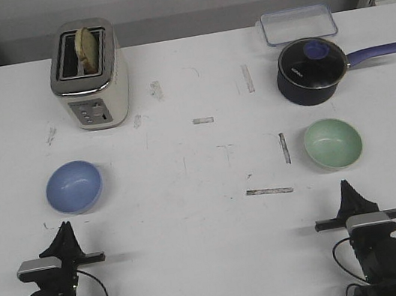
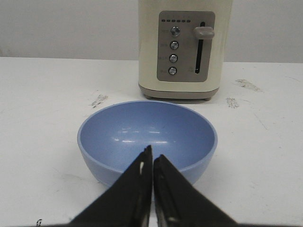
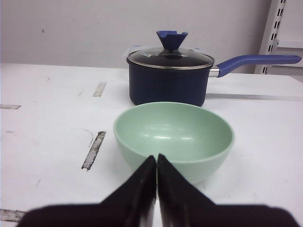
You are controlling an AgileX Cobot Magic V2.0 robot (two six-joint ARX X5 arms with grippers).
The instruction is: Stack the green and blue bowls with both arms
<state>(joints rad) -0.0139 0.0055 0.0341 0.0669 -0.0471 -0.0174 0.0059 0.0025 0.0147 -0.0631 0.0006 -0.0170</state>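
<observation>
Nothing is picked up yet. The blue bowl [image 1: 74, 187] sits near the table's [image 1: 218, 266] left edge, the green bowl [image 1: 332, 143] near the right edge, well apart. The left gripper [image 2: 152, 160] and the right gripper [image 3: 156, 159] each wait just in front of a bowl, fingers pressed together, holding nothing. Next, each must open and reach a rim. The arms' lower parts are cut off, and the bowls' far outer sides are probably hidden.

Before the black left gripper [image 2: 152, 163] is a periwinkle blue bowl [image 2: 147, 137]; before the black right gripper [image 3: 156, 163], a mint green bowl [image 3: 174, 137].
</observation>
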